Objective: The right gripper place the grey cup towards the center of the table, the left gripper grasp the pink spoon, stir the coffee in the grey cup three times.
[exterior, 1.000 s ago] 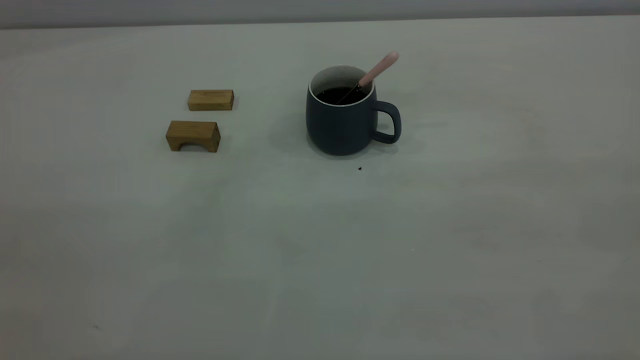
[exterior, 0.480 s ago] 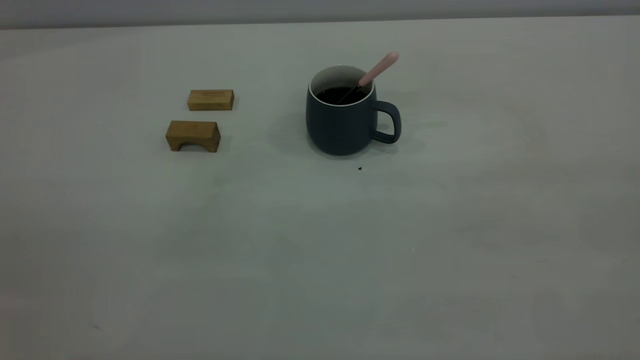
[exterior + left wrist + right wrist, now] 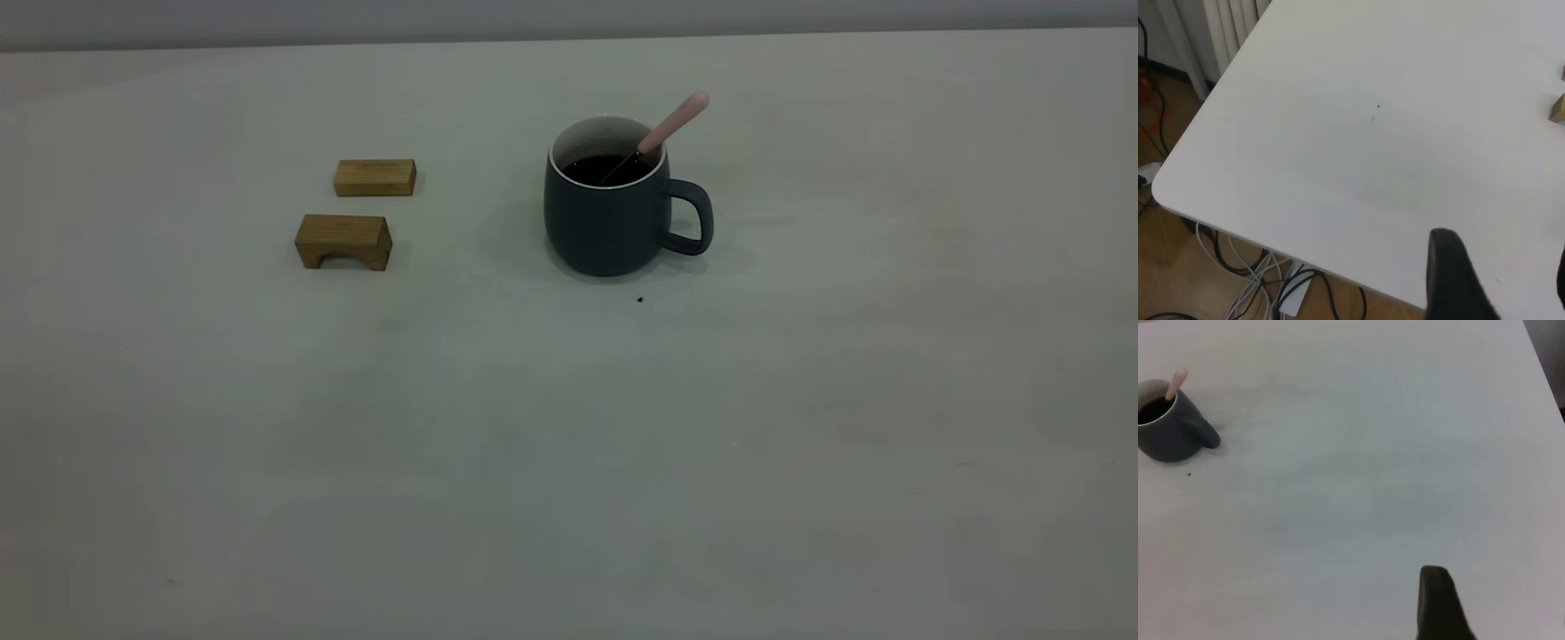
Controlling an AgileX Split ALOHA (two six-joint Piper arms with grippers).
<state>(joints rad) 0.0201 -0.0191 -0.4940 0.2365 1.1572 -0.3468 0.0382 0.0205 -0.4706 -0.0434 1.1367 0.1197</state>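
Note:
The grey cup (image 3: pixel 609 218) stands upright near the middle of the table (image 3: pixel 569 444), handle pointing right. Dark coffee (image 3: pixel 605 169) fills it. The pink spoon (image 3: pixel 676 120) leans in the cup, handle resting on the rim above the cup's handle. Neither gripper shows in the exterior view. In the left wrist view my left gripper (image 3: pixel 1505 280) hangs open over a table corner, with nothing in it. My right gripper (image 3: pixel 1501 603) is open and empty, far from the grey cup (image 3: pixel 1168 437) with the pink spoon (image 3: pixel 1177 381).
Two brown wooden blocks sit left of the cup: a flat one (image 3: pixel 374 177) and an arched one (image 3: pixel 343 241). A black speck (image 3: pixel 639 300) lies just in front of the cup. Cables (image 3: pixel 1258 267) lie on the floor beyond the table corner.

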